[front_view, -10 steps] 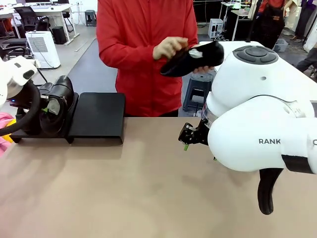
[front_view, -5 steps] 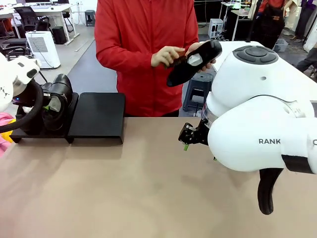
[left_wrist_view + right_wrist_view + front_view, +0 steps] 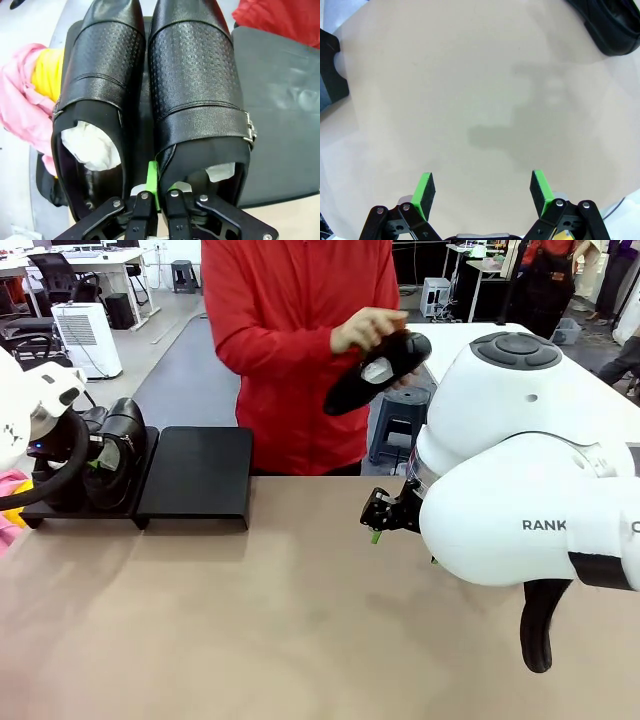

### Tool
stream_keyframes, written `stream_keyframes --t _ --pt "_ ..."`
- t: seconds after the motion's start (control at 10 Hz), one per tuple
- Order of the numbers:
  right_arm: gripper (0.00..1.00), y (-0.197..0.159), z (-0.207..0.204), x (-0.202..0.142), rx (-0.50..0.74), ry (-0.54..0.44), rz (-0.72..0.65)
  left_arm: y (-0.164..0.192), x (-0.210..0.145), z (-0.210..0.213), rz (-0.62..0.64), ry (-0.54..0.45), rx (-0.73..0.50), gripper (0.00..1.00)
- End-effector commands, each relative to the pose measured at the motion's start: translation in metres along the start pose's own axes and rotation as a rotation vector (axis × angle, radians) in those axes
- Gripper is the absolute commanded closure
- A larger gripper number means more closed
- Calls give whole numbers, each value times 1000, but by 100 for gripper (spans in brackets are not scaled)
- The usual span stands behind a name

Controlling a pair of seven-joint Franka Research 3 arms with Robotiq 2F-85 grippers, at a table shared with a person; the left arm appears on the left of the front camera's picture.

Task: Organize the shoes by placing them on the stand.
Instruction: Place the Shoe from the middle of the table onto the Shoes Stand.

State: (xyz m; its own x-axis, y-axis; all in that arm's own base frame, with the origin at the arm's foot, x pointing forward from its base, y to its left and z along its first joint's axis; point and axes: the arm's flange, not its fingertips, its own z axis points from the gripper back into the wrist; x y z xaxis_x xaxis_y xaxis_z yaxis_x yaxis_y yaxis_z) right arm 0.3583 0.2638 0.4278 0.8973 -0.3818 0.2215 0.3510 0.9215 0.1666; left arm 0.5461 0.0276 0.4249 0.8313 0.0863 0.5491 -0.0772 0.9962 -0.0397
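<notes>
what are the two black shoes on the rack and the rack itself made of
Two black perforated shoes: likely leather, with grained, softly shiny uppers and a metal-looking buckle. Flat black rack: matte, smooth, dull reflections; painted metal or plastic, can't tell.

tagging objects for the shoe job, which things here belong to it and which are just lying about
Job: gripped shoe, left pincer shut on its heel; shoe beside it; stand; shoe in the person's hands; open right pincer.
Lying about: pink and yellow cloth; white floor appliance; plastic stool.
</notes>
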Motion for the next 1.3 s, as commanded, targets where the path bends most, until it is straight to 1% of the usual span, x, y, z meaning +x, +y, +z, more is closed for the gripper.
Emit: stream_keyframes --t 0.0,0.1,0.2,0.4,0.7,0.8,1.2 --pt "0 1 1 2 7 6 9 -8 4 1 12 -12 27 58" --pt "0 1 1 2 7 6 9 -9 5 4 8 -30 41 39" --pt "0 1 1 2 7 6 9 -13 6 11 18 -50 56 39" --pt "0 1 1 2 7 6 9 -25 4 33 -21 -99 92 39" --pt "0 1 1 2 7 6 9 -40 -13 90 -38 -162 67 39" --pt "0 1 1 2 7 6 9 -24 10 52 -34 -122 55 39" --pt "0 1 1 2 7 6 9 -24 10 52 -34 -122 55 39"
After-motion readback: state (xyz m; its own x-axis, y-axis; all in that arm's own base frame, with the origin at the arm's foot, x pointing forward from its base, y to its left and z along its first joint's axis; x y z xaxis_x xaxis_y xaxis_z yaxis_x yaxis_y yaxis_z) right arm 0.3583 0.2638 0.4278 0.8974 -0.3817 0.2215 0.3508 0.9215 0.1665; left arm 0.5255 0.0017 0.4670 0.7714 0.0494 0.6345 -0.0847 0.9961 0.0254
